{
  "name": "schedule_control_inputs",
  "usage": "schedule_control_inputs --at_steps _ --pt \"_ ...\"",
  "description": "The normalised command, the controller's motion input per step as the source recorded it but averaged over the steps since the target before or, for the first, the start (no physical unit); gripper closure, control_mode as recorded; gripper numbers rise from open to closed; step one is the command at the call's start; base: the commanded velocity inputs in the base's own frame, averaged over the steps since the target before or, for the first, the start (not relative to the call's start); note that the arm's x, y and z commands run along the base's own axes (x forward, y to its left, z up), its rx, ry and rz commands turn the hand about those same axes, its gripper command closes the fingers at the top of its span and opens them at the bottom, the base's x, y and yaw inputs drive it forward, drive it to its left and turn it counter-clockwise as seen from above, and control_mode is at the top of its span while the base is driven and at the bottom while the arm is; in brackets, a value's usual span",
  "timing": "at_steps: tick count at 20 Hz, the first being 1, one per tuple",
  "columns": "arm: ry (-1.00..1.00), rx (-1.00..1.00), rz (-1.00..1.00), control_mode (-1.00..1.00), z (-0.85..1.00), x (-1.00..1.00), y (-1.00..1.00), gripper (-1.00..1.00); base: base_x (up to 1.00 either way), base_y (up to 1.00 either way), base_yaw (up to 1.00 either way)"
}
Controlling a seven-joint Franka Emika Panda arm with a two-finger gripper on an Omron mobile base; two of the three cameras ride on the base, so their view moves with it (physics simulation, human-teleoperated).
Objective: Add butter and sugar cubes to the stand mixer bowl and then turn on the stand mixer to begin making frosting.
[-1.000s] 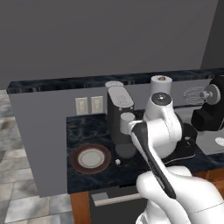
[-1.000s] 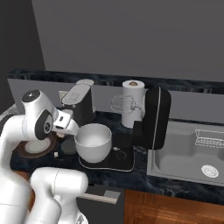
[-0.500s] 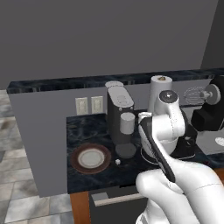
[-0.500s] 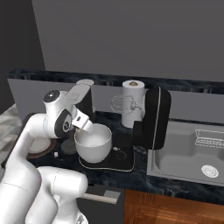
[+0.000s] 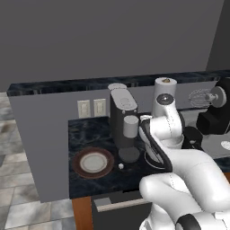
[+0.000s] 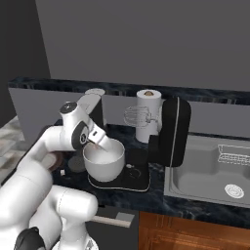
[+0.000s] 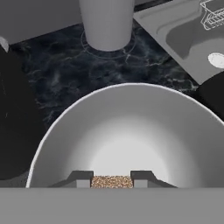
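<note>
While the gripper (image 7: 112,179) hangs over the near rim of the stand mixer bowl (image 7: 127,127), its fingers are clamped on a tan sugar cube (image 7: 112,181), and the bowl's hollow lies directly below and just beyond, ready for a drop.

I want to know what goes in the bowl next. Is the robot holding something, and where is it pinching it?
Yes. The gripper pinches a tan sugar cube by two opposite sides, right over the stand mixer bowl.
</note>
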Motion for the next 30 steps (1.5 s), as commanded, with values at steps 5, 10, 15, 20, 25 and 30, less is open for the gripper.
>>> schedule_control_inputs --at_steps 5,10,15,20,25,30 --pt "0.04 0.03 -0.06 -1.0 -0.64 0.07 -0.01 1.0 0.0 0.0 0.0" --pt "0.02 0.01 -0.07 -1.0 -0.32 0.07 -0.05 1.0 0.0 0.0 0.0" --pt "0.0 0.0 -0.04 -1.0 -0.13 0.08 -0.09 -1.0 0.0 0.0 0.0" --pt "0.02 0.0 0.0 -1.0 -0.01 0.0 0.0 -1.0 0.0 0.0 0.0" --pt "0.0 0.0 0.0 -1.0 0.0 0.0 0.0 -1.0 0.0 0.0 0.0" --pt "-0.02 0.0 0.01 -1.0 0.05 -0.04 0.0 -1.0 0.0 0.0 0.0"
